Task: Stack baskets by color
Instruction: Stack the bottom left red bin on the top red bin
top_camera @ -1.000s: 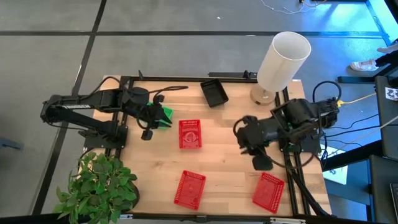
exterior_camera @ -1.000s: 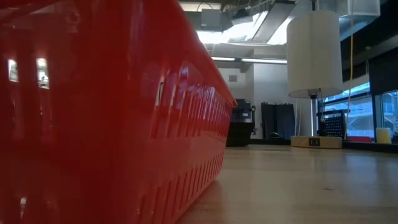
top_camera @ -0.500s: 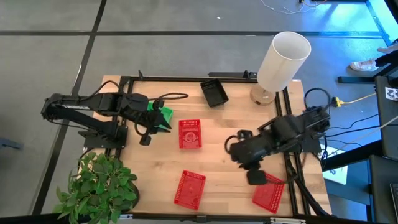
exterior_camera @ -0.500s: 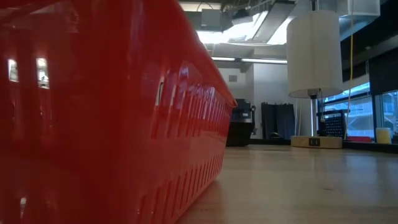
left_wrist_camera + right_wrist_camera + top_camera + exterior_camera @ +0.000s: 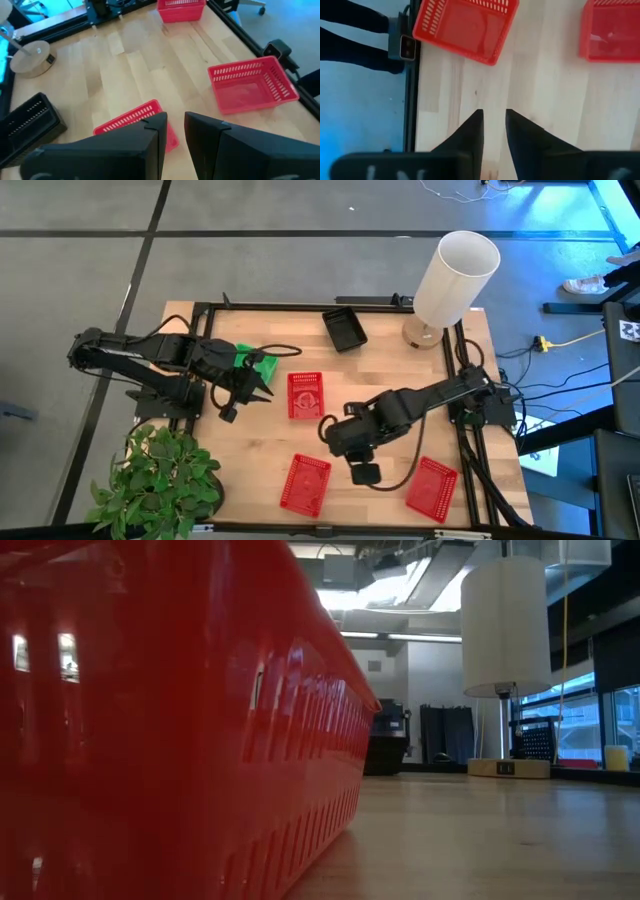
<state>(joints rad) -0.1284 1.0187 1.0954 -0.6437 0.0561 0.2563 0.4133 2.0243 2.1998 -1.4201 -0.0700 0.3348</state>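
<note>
Green basket (image 5: 255, 363) (overhead only) beside left tool (image 5: 262, 380).

A robotics lab or workshop is indicated: a wooden table (image 5: 360, 430) framed by black rails is set on a grey concrete floor (image 5: 250, 260), cables (image 5: 570, 375) are trailed at three o'clock, and exposed ceiling ducts (image 5: 400, 565) are seen in the low view.

I note three red mesh baskets (image 5: 306, 395), one black basket (image 5: 345, 329), a green one (image 5: 252, 362), a white shade (image 5: 456, 277), pale wood table (image 5: 380, 370).
</note>
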